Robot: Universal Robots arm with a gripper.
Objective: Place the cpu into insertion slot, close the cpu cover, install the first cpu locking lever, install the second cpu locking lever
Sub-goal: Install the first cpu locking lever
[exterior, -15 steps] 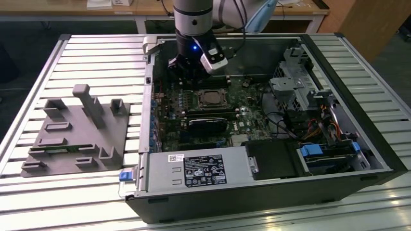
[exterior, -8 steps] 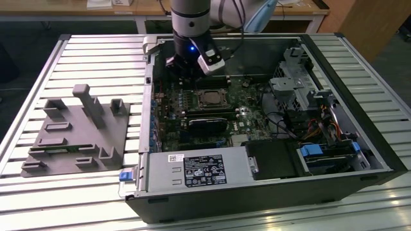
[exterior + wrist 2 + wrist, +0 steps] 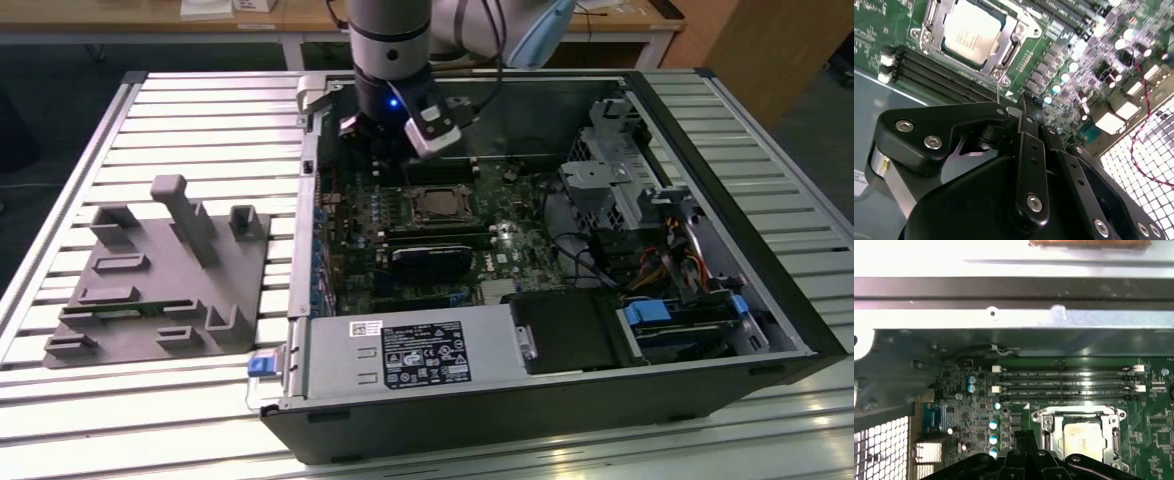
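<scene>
One Universal Robots arm reaches down into a black open computer case (image 3: 534,420) that lies on its side on a slatted aluminium table (image 3: 160,400). The black two-finger gripper (image 3: 391,178) hangs over the green motherboard (image 3: 507,260), just beside the socket corner that faces the case's far wall, on the exterior view's left. In the first wrist view the gripper (image 3: 1025,434) has its fingertips pressed together. Nothing is pinched between them.

The cpu (image 3: 435,203), a small flat square chip with a dull silver-grey metal top, lies flat inside the insertion slot (image 3: 921,35), a square socket with a silvery metal rim, near the middle of the motherboard. The cpu cover (image 3: 1010,49), a thin silvery metal frame with a square window, lies down around the chip, whose top shows through the window in both wrist views.

A thin silvery wire rod (image 3: 998,92) rises from beside one socket corner, near the gripper's tip (image 3: 1025,102). Long black memory slots (image 3: 1069,382) run along the socket's side. A grey moulded fixture block (image 3: 154,270) rests on the table near its edge at the exterior view's left, close beside the case.
</scene>
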